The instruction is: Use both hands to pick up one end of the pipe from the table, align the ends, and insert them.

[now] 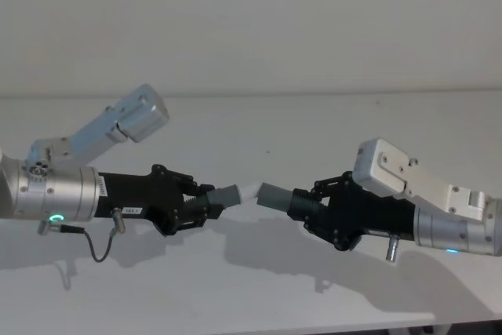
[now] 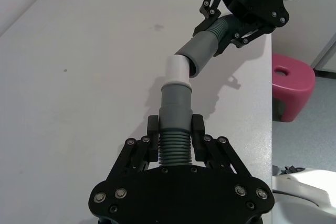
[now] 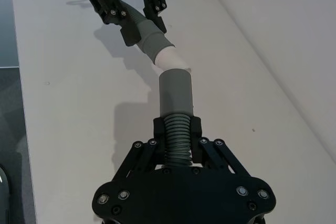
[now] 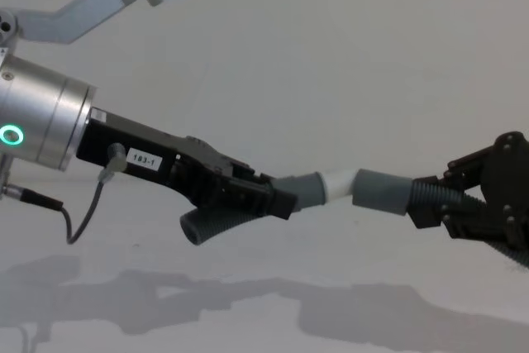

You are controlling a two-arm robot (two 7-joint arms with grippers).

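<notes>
Nearest the robot's body, the silver cylindrical forearms enter from either side, each with a lit ring. The left arm carries a small white label reading "183-1" and a thin black cable that loops below it.

Left gripper: held above the white tabletop, its black fingers clamped on the ribbed section of the left hose piece. The smooth grey cuff of this piece projects forward beyond the fingers and ends in a short white tip. In the chest view the free rear end of the hose curves down below the gripper.

Right gripper: also held above the tabletop, its fingers clamped on the ribbed section of the right hose piece. Its wider grey cuff points toward the left gripper.

Junction, midway between the two grippers: the white tip meets the open mouth of the right cuff at a slight angle, the two pieces forming a shallow bend and not a straight line. The tip stays largely exposed; how far it enters the cuff cannot be determined. Both pieces are clear of the tabletop, casting shadows on it.

Beyond the tabletop edge, in the left wrist view, stands a pink stool.
</notes>
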